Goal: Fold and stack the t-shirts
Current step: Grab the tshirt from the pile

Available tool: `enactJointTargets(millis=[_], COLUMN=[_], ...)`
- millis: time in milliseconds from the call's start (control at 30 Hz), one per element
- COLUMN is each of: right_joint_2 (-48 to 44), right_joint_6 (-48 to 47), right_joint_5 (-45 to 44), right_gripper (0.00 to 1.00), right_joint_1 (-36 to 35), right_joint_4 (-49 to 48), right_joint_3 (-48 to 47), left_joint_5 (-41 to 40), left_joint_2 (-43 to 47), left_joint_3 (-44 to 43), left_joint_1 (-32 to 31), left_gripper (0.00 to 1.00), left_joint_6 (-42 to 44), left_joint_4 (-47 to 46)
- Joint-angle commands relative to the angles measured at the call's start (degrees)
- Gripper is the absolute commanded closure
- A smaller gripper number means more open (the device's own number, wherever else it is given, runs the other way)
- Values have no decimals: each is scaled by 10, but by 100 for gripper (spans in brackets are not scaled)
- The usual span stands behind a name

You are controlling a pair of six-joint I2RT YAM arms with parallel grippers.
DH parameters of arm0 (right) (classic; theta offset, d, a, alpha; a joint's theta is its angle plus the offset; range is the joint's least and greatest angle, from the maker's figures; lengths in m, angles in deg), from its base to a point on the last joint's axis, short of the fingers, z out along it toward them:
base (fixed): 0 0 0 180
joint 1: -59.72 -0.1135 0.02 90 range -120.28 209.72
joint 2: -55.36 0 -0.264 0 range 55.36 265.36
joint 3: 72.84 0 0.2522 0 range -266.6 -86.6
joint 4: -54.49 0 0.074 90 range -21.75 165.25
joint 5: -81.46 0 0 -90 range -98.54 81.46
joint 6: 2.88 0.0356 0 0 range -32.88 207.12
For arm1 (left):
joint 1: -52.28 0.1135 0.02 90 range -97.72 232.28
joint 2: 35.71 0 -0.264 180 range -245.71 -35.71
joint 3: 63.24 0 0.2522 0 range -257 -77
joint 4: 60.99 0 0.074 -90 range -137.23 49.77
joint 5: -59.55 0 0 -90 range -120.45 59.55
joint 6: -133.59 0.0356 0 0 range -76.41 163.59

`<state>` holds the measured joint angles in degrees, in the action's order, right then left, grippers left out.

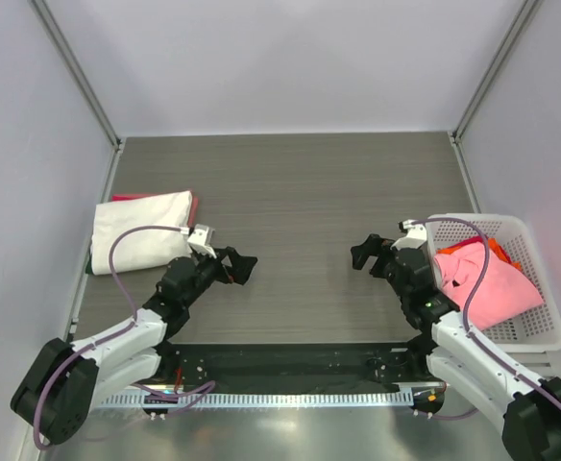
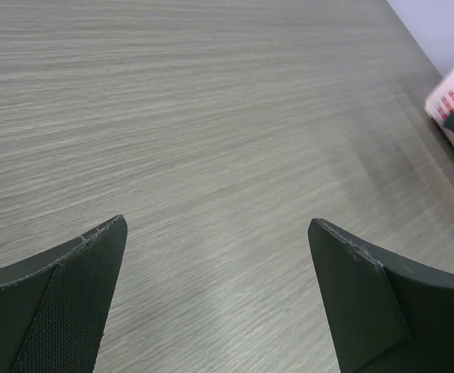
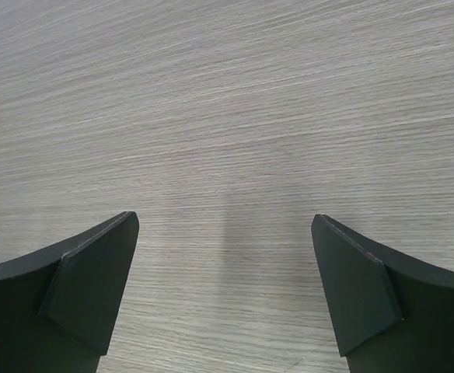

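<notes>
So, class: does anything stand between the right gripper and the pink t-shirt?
Only the side wall of the basket; its top is open and the pink t-shirt lies uncovered. The open right gripper faces away from it.

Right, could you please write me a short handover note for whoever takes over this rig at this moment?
Left gripper: open, empty, over bare table.
Right gripper: open, empty, over bare table, next to the basket.
Done: cream-white t-shirt lies folded at the table's left side on the red t-shirt, of which only an edge shows.
To do: pink t-shirt and orange t-shirt lie bunched in the basket; each needs taking out, folding and stacking.
</notes>
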<state>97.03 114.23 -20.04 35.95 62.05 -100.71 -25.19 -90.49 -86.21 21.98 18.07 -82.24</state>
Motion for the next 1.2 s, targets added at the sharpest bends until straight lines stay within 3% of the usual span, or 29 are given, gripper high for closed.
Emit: enactJointTargets(millis=[0,267,367,467,567,633,733,900,1167], right_joint_2=[-20,-48,-69,-112,-159,-168,-109,60,91], right_joint_6=[7,22,48,101,115,156,198,282,249], right_joint_5=[-29,-55,-97,-136,-155,-198,-323,-444,-404], right_gripper=[0,0,0,0,0,4,14,14,14], right_joint_1=[1,1,1,1,2,1,1,11,93], right_joint_4=[-19,13,18,119,153,237,401,626,601], right_joint_3=[-3,-7,-15,-65,-107,-145,-246,-398,-407], left_joint_5=[-85,-206,-165,-142,-143,-140,-129,-130,-137], left_joint_2=[19,16,6,12,20,28,39,50,66], left_joint_3=[-12,-48,-63,-56,-56,-56,-55,-69,-65], left_joint_1=[1,1,1,1,1,1,1,1,1], left_gripper=[0,0,0,0,0,1,0,1,1], left_joint_6=[-22,-112,-96,-90,-90,-90,-89,-88,-89], left_joint_4=[17,159,156,138,142,142,144,185,195])
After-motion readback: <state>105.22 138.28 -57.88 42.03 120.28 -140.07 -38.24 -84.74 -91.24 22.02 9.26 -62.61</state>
